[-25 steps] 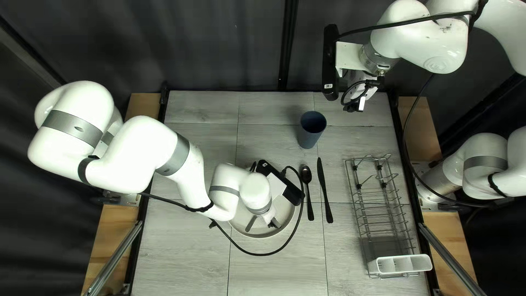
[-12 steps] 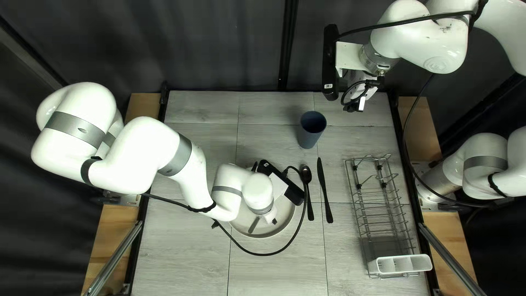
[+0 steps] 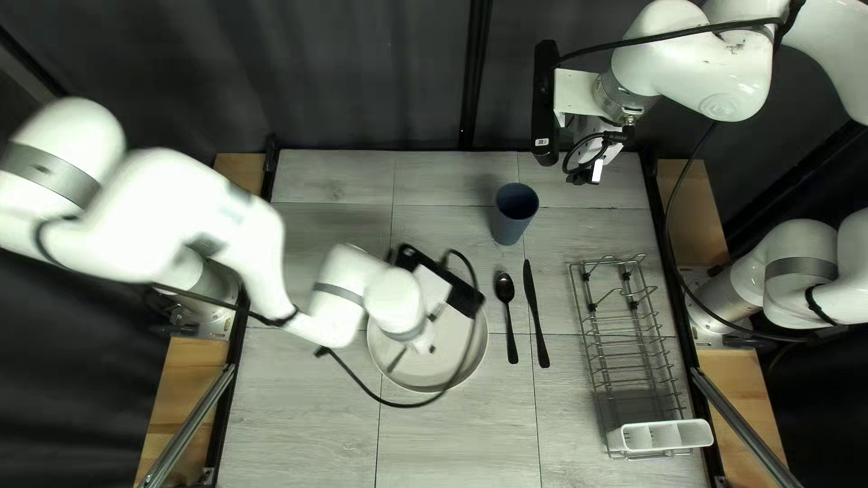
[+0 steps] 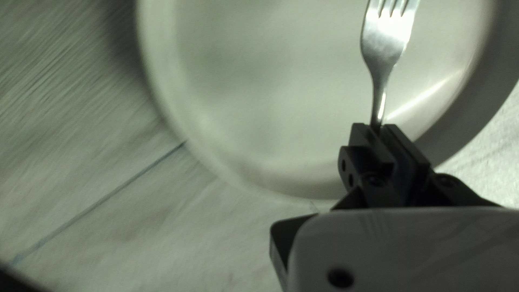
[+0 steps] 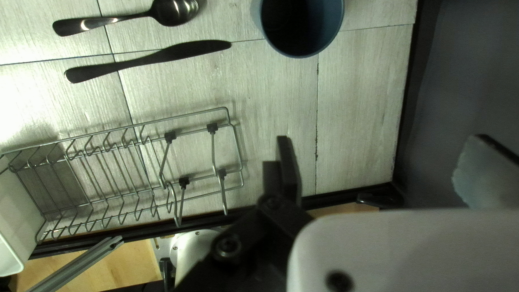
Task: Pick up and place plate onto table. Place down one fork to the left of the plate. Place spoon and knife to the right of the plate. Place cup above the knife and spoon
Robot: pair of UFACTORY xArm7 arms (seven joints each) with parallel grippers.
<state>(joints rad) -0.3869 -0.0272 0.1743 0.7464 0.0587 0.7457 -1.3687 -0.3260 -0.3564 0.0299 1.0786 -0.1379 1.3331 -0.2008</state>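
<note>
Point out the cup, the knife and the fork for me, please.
Cup [image 3: 507,229], top left view, on its outer wall.
Knife [image 5: 189,50], right wrist view, on its blade.
Fork [image 4: 386,40], left wrist view, just below its tines.

Slanted top view, nearer wrist views

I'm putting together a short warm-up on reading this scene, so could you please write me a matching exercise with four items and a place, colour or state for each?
Things:
1. Fork
2. Plate
3. Cup
4. Knife

Descriptions:
A. Dark blue, standing on the table
B. Lying beside the spoon
C. Gripped between the left fingers
D. Pale and round, below the fork

Pairs: 1-C, 2-D, 3-A, 4-B
</note>
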